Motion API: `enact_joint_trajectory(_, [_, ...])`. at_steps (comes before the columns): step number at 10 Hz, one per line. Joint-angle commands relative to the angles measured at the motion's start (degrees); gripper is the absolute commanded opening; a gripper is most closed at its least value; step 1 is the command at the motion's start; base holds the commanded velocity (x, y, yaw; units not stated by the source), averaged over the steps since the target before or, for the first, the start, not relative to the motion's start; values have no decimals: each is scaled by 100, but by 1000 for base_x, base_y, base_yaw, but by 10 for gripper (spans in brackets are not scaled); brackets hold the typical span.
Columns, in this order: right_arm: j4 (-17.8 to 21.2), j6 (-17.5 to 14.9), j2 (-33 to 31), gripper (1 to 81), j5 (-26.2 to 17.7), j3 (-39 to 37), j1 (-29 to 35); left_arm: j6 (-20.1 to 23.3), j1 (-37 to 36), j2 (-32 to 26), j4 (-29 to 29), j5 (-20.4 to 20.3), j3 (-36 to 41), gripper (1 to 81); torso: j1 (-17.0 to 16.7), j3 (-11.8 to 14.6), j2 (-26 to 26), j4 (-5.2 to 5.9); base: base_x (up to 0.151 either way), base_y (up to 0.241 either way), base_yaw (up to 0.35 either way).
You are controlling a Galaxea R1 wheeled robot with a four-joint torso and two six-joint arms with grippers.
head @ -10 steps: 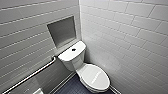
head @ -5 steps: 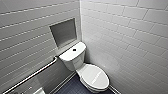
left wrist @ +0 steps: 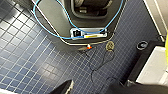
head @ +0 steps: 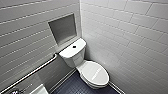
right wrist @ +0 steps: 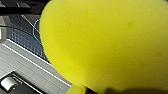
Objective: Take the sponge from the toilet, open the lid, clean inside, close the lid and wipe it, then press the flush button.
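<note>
The white toilet (head: 72, 56) stands in the corner of the tiled walls, seen in the head view. Its oval lid (head: 94, 73) lies shut over the bowl. The small dark flush button (head: 74, 46) sits on the flat tank top. The yellow sponge (right wrist: 107, 42) bulks close before the right wrist camera, and my right gripper is shut on it. My left gripper (left wrist: 87, 87) hangs open over the blue floor tiles, away from the toilet, with nothing between its fingers.
A metal grab bar (head: 32, 72) runs along the left wall below a recessed niche (head: 62, 28). Dark blue tile floor (head: 72, 86) lies before the toilet. My base (left wrist: 82, 22) with a blue cable shows in the left wrist view. A paper holder (right wrist: 8, 83) shows beside the sponge.
</note>
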Motion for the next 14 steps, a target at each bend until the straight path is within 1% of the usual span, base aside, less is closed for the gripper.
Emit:
enact_joint_trajectory(1, [-94,-25,-511,10,-213,474,-185,4,97,-81,21,276,35,811,2,543,-9,0,0,0,0])
enact_joint_trajectory(4, [-77,-25,-405,10,-213,316,-150,4,97,-64,12,311,0,811,-37,1137,64,0,0,0,0])
enact_joint_trajectory(5, [-76,-16,-397,10,-213,307,-141,4,97,-37,-14,355,-9,811,-42,1344,65,0,0,0,0])
enact_joint_trajectory(6, [-76,-16,-397,10,-213,307,-133,-100,97,-63,-189,494,-26,811,-44,1554,65,0,0,0,0])
enact_joint_trajectory(7, [-103,-25,-371,10,-213,281,-132,-303,97,24,-461,959,-35,811,-48,1611,64,0,0,0,0])
enact_joint_trajectory(8, [-103,-17,-344,10,-222,211,-115,-347,97,77,-638,1391,-44,811,-50,1390,64,0,0,0,0])
enact_joint_trajectory(9, [-94,-16,-300,10,-231,132,-115,-330,123,68,-586,1445,-61,811,-54,1455,59,0,0,0,0])
enact_joint_trajectory(10, [-85,-16,-256,10,-223,96,-115,-190,88,42,-568,1453,-8,811,-54,1510,59,0,0,0,0])
enact_joint_trajectory(11, [-85,-16,-247,10,-222,96,-115,283,62,60,-751,1471,-44,811,-54,1517,59,0,0,0,0])
enact_joint_trajectory(12, [-85,-16,-238,10,-213,96,-132,986,62,51,-1488,1445,-53,811,-57,1508,59,0,0,0,0])
enact_joint_trajectory(13, [-76,-16,-248,10,-214,88,-132,2046,53,51,-2461,1402,-53,811,-59,1508,59,0,0,0,0])
enact_joint_trajectory(14, [-67,-16,-256,10,-213,79,-141,2811,27,94,-3190,1375,-53,811,-59,1508,59,0,0,0,0])
